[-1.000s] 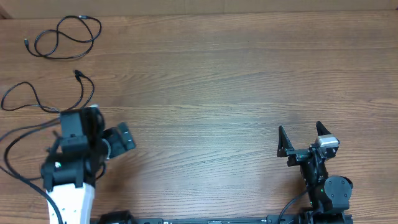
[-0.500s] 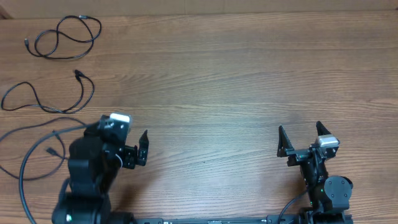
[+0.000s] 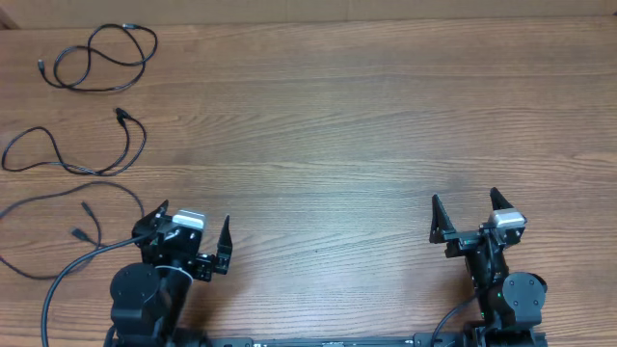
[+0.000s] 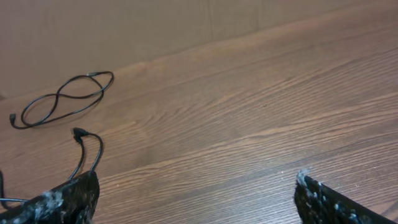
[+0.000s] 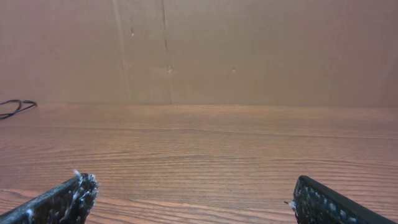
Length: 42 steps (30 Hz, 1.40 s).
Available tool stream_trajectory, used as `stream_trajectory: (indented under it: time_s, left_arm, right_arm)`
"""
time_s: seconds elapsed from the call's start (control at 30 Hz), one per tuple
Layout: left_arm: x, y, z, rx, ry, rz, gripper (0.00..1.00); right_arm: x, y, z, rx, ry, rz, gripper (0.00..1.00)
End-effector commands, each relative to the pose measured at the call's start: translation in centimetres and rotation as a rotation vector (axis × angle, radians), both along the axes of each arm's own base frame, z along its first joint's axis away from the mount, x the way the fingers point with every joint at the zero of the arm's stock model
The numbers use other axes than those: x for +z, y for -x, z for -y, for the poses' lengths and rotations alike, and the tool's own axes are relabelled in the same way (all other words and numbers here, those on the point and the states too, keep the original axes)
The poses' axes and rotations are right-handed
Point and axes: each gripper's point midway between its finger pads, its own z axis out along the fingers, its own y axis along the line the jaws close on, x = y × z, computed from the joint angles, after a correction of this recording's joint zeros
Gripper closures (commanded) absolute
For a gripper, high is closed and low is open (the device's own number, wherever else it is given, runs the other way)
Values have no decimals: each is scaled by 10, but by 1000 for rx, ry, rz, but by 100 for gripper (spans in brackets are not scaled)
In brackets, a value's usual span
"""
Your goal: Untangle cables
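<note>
1. The left gripper (image 3: 191, 214) is held up over the near left of the table, with its jaws spread wide and nothing between them. In the left wrist view, the left gripper (image 4: 194, 180) is showing only bare wood grain between its two black fingertips (image 4: 74, 193).

2. The right gripper (image 3: 465, 198) is sitting at the near right, with its jaws likewise spread apart and gripping nothing. In the right wrist view, the right gripper (image 5: 191, 182) is framing empty tabletop.

3. The three cables are all lying on the left part of the wooden table (image 3: 337, 116), apart from one another and touching neither gripper.
   - The far cable (image 3: 89, 56) is lying in the far left corner, crossing over itself in a loose figure-eight. It is also showing in the left wrist view (image 4: 59, 99).
   - The middle cable (image 3: 142, 140) is lying nearer, in an open wavy curve, with one plug end pointing to the far side (image 4: 79, 134).
   - The near cable (image 3: 96, 183) is arching just beyond and to the left of the left gripper, running off the left edge of the overhead view.

4. A short stretch of black cable (image 5: 13, 107) is showing at the left edge of the right wrist view; which of the three it is cannot be told.

5. A brown cardboard panel (image 5: 249, 50) is standing along the far edge of the table.
</note>
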Motion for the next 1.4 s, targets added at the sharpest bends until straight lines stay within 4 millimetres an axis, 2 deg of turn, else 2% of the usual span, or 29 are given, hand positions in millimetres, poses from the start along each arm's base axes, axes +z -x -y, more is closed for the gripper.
stream_trajectory:
  time_s: [0.0,0.23,0.43,0.7,1.2,1.37]
  left_arm:
    - [-5,-1,4,-20,-3,11,0]
    - [-6,-5,3,-18,3,98,0]
    - [2,-13,4,-18,12,234,0]
    - [-3,-18,-2,13,25,329,0]
    - [-27,-27,-18,100,120,361,0]
    - [-28,-27,-21,118,139,356,1]
  right_arm:
    - [-3,0,-1,6,1,0,0]
    - [-3,0,-1,6,1,0,0]
    - [-3,0,-1,6,1,0,0]
    - [-3,0,-1,6,1,0,0]
    - [-3,0,-1,6,1,0,0]
    - [-3,0,-1,6,1,0,0]
